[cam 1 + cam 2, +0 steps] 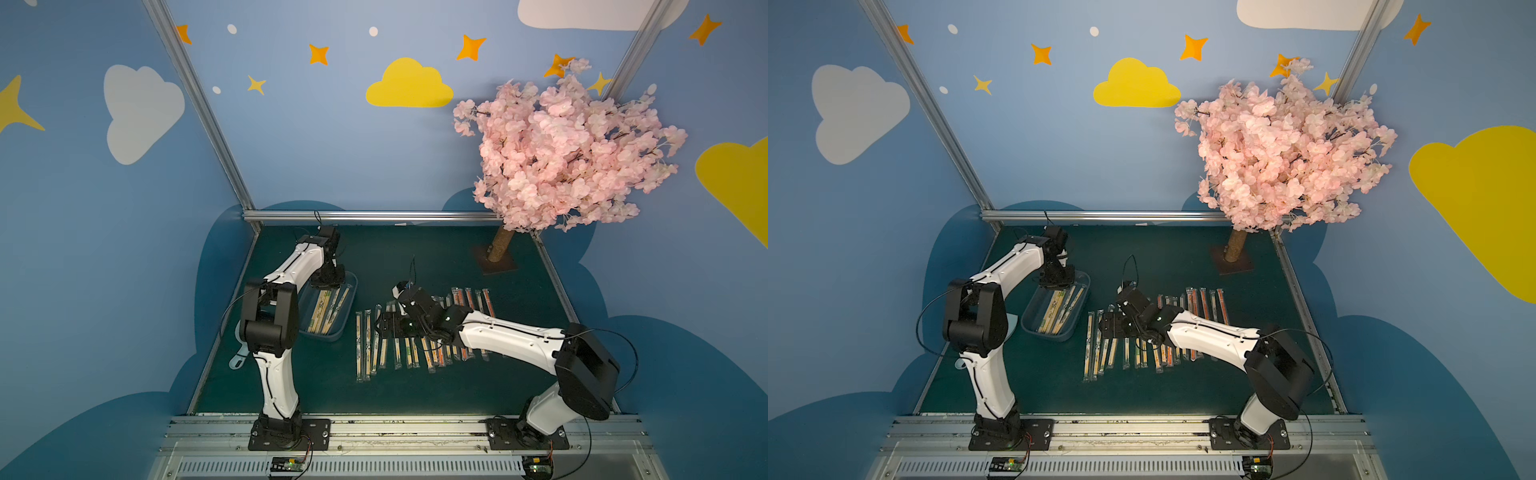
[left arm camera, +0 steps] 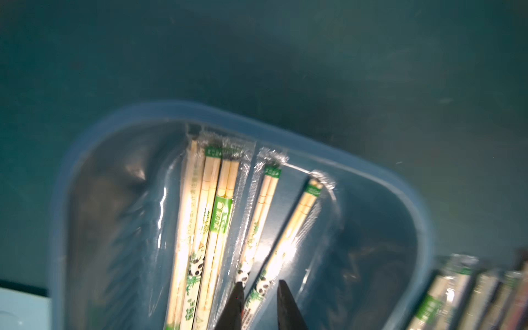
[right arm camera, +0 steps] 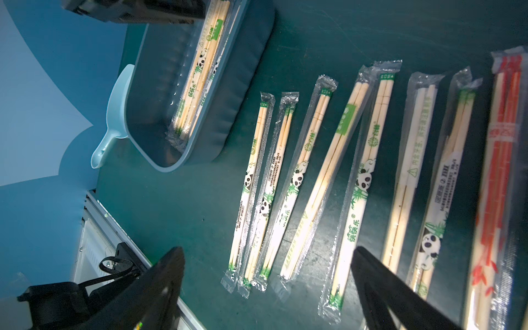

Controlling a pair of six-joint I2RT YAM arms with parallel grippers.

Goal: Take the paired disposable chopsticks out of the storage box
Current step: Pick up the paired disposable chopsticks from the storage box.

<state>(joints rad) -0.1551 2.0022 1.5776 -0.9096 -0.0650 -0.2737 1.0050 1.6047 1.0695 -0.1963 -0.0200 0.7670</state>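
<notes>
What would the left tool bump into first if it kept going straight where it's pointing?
Most likely the panda-printed chopstick pair lying in the storage box; it sits right between the tips of the left tool. Depth is hard to judge.

Storage box (image 2: 357, 163) blurred, cut off at edge.

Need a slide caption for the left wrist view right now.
Left tool, jaws parted, straddles one panda-print chopstick pair among several in the storage box.
</notes>
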